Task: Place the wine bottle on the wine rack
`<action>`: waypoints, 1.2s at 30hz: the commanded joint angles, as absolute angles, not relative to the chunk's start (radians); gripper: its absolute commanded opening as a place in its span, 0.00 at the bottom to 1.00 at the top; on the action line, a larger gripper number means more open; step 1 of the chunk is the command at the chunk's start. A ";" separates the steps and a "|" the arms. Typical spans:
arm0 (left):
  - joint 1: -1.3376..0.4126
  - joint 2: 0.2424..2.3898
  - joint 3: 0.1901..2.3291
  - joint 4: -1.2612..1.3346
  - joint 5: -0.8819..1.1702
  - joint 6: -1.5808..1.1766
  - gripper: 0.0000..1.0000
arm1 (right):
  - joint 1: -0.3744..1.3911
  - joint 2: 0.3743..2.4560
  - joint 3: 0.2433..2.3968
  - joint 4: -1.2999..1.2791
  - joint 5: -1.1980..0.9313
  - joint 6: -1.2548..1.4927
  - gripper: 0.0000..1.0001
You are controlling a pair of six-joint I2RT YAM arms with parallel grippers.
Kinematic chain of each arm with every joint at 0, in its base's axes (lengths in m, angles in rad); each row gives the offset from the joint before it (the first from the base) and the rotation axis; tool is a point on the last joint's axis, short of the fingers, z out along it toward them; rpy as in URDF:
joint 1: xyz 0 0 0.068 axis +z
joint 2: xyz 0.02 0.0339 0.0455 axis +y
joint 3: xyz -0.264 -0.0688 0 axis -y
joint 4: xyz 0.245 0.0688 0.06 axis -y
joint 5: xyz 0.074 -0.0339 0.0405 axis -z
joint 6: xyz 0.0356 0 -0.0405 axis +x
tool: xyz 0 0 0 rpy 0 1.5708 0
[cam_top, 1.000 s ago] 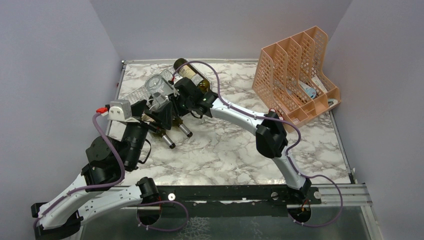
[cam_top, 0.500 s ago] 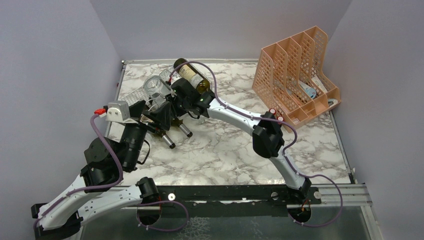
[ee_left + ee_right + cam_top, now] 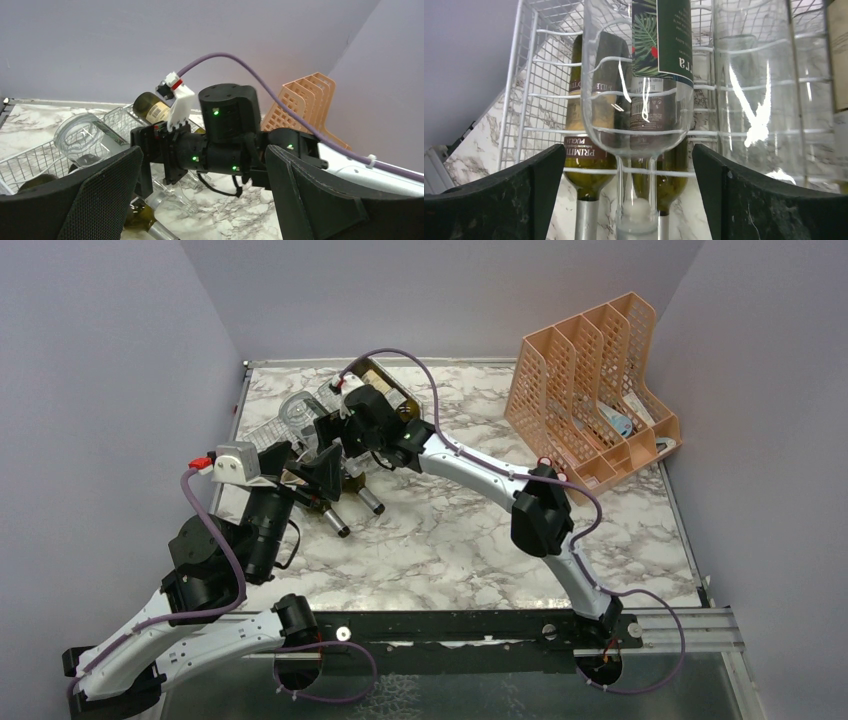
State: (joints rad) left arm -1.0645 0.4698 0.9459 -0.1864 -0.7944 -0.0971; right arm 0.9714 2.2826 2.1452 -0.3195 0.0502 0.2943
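Observation:
The wine bottle [image 3: 639, 75] is clear glass with a dark leafy label. It lies on the white wire wine rack [image 3: 524, 85], over two green bottles, with its base [image 3: 297, 410] toward the back left. My right gripper [image 3: 628, 150] is open. Its fingers [image 3: 519, 200] stand either side of the bottle's neck [image 3: 636, 210] without touching it. In the top view the right gripper [image 3: 330, 445] sits at the rack's [image 3: 262, 428] near side. My left gripper [image 3: 202, 150] is open and empty, facing the right wrist. It hovers just in front [image 3: 318, 480].
Another clear bottle [image 3: 749, 100] and a green bottle with a cream label [image 3: 385, 383] lie on the rack to the right. Two green bottle necks [image 3: 337, 522] stick out toward the table middle. A peach perforated file holder [image 3: 590, 390] stands at the back right.
My right gripper has gone from shut on the clear bottle's neck to open, and the bottle has settled back and left on the rack. The left arm has barely moved.

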 commanded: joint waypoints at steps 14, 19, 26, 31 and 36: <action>-1.068 0.456 1.053 -0.502 -0.705 -0.235 0.99 | 0.974 1.582 1.490 -0.469 0.315 0.428 1.00; -1.068 0.446 1.058 -0.603 -0.704 -0.278 0.99 | 0.975 1.300 1.247 -0.615 0.516 0.492 1.00; -1.068 0.393 1.072 -0.630 -0.702 -0.231 0.99 | 0.975 0.935 1.119 -0.780 0.695 0.533 1.00; -1.068 0.382 1.157 -0.653 -0.731 -0.155 0.99 | 0.976 0.741 1.148 -0.800 0.707 0.491 1.00; -1.068 0.388 1.222 -0.662 -0.738 -0.108 0.99 | 0.975 0.642 1.184 -0.798 0.722 0.444 1.00</action>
